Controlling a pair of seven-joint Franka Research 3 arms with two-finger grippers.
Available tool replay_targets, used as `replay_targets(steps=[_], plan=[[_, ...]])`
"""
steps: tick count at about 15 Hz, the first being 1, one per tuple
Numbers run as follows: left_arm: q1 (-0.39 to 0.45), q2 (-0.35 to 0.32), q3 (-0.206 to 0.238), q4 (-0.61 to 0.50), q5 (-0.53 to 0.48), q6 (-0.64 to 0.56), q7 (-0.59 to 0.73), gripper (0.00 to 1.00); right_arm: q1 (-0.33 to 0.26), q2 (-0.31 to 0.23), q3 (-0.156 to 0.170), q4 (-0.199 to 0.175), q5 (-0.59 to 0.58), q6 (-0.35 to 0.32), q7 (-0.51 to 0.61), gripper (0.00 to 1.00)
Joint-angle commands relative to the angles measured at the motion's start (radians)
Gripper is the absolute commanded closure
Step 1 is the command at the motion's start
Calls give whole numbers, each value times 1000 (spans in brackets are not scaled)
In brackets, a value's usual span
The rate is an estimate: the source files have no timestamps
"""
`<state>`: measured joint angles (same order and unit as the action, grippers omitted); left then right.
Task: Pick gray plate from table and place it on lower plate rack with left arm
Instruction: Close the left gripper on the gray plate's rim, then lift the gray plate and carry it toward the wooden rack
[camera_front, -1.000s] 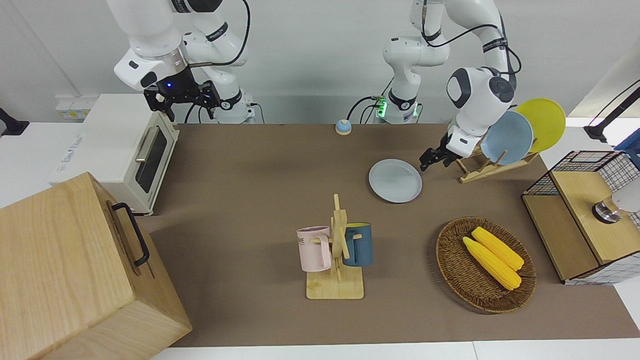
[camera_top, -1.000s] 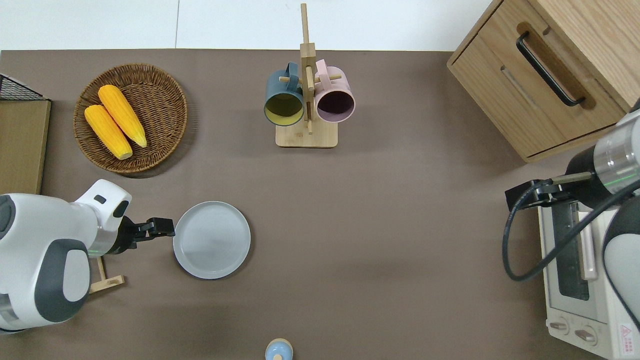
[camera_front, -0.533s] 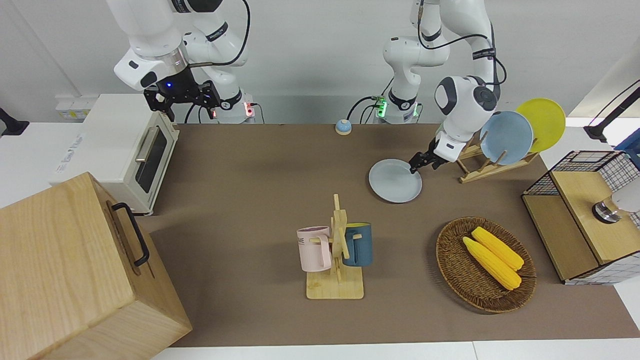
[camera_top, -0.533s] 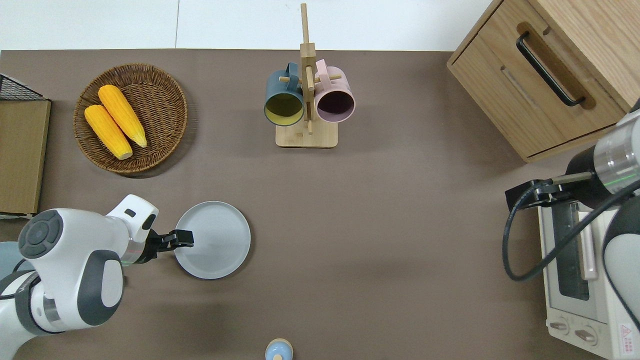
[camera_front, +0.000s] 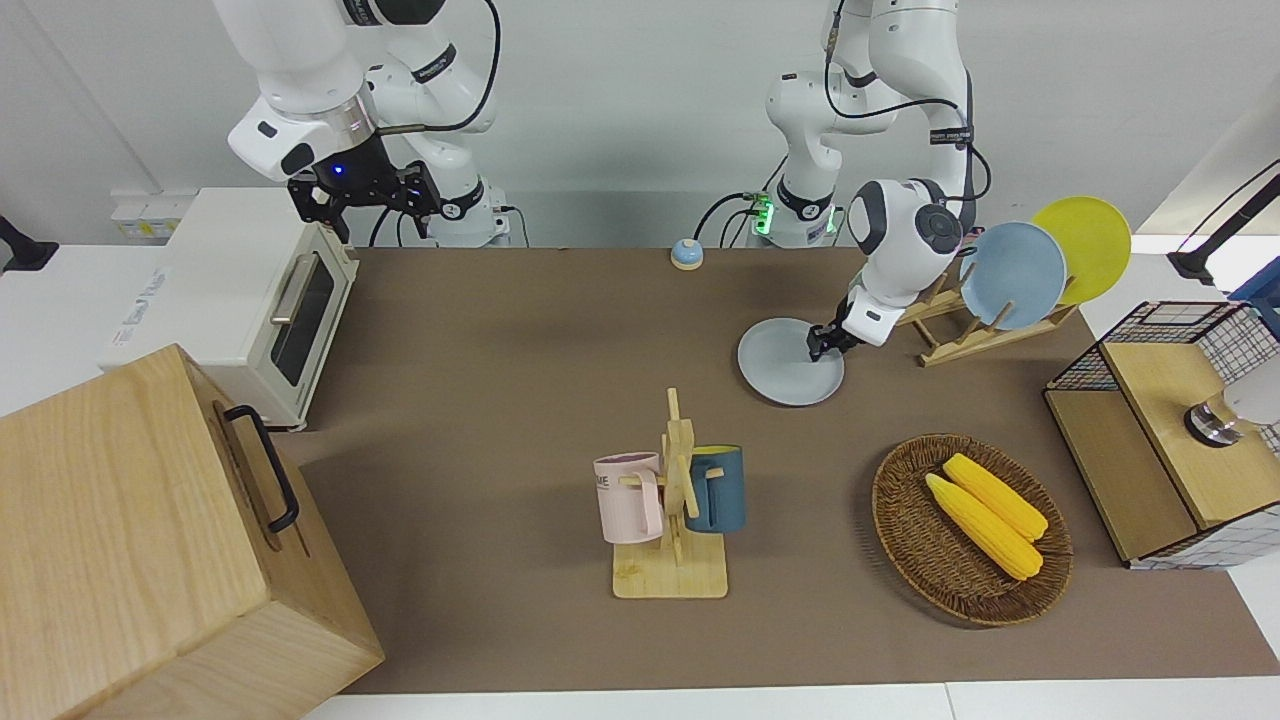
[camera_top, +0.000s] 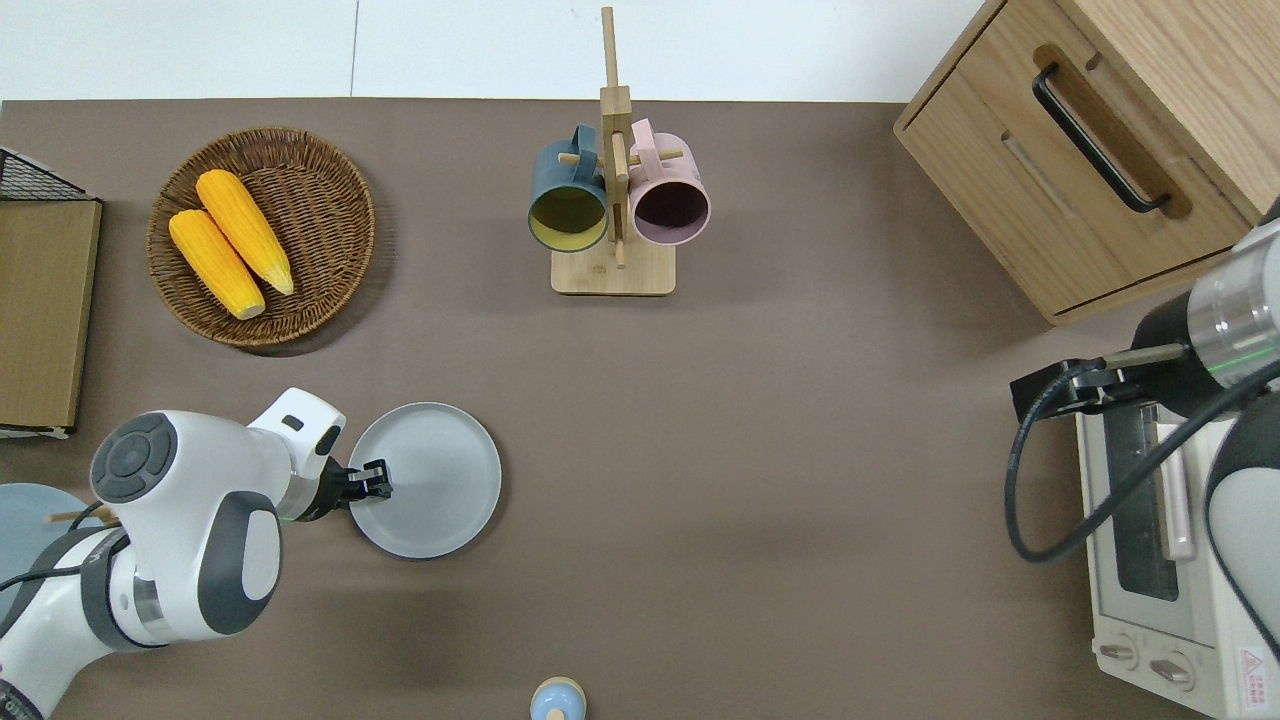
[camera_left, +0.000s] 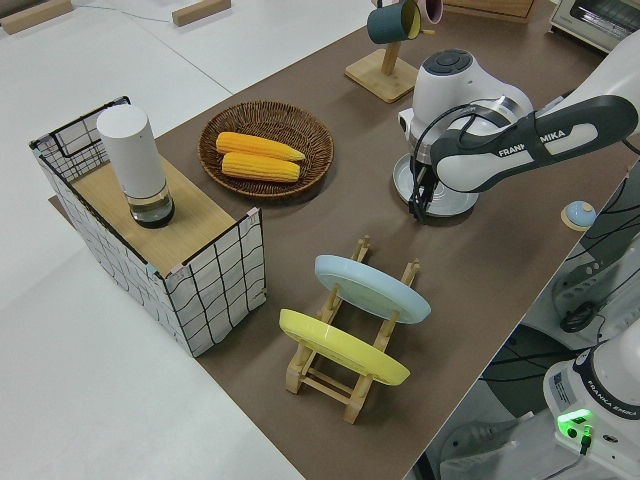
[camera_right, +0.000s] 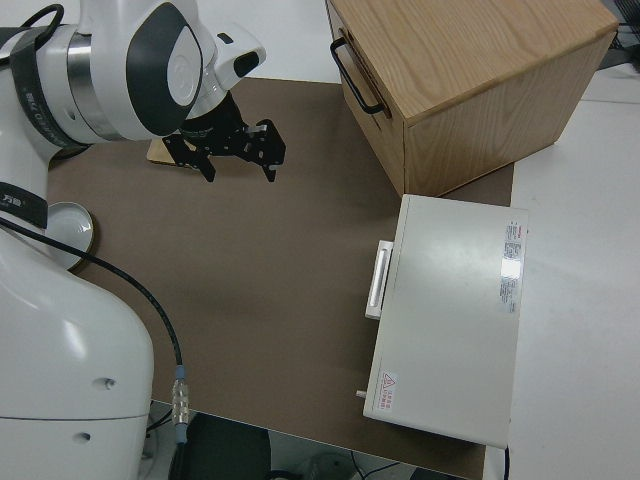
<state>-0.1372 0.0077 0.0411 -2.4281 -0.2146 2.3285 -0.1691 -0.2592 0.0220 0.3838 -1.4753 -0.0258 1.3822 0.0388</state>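
Note:
The gray plate (camera_front: 785, 370) (camera_top: 435, 485) (camera_left: 452, 199) lies flat on the brown mat. My left gripper (camera_front: 818, 346) (camera_top: 377, 481) (camera_left: 417, 211) is low at the plate's rim on the side toward the left arm's end of the table, fingers open around the edge. The lower plate rack (camera_front: 965, 338) (camera_left: 325, 372) stands beside the plate toward that end and holds a light-blue plate (camera_front: 1012, 275) (camera_left: 372, 287) and a yellow plate (camera_front: 1088, 245) (camera_left: 340, 346). My right gripper (camera_front: 365, 197) (camera_right: 236, 150) is open and parked.
A mug stand (camera_front: 675, 505) with two mugs stands farther from the robots. A wicker basket (camera_front: 905, 540) holds two corn cobs. A wire crate (camera_front: 1160, 440), a toaster oven (camera_front: 240, 300), a wooden cabinet (camera_front: 150, 540) and a small bell (camera_front: 686, 254) are also there.
My left gripper has moved from beside the rack across to the gray plate's rim and lower. The plate has not moved. The right arm has not moved.

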Motion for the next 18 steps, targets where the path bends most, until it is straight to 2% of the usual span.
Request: replay_targets(steps=[1, 12, 16, 18], plan=[[-16, -11, 6, 1, 4, 5, -13, 1000, -23, -2, 21, 6, -5, -11, 12, 17], [-16, -12, 11, 26, 7, -10, -13, 1000, -23, -2, 21, 7, -6, -12, 12, 17], [-15, -18, 32, 177, 18, -232, -15, 1000, -23, -4, 21, 7, -6, -11, 12, 17], [-15, -20, 48, 271, 75, -346, -45, 1000, -23, -2, 21, 7, -6, -11, 12, 17]])
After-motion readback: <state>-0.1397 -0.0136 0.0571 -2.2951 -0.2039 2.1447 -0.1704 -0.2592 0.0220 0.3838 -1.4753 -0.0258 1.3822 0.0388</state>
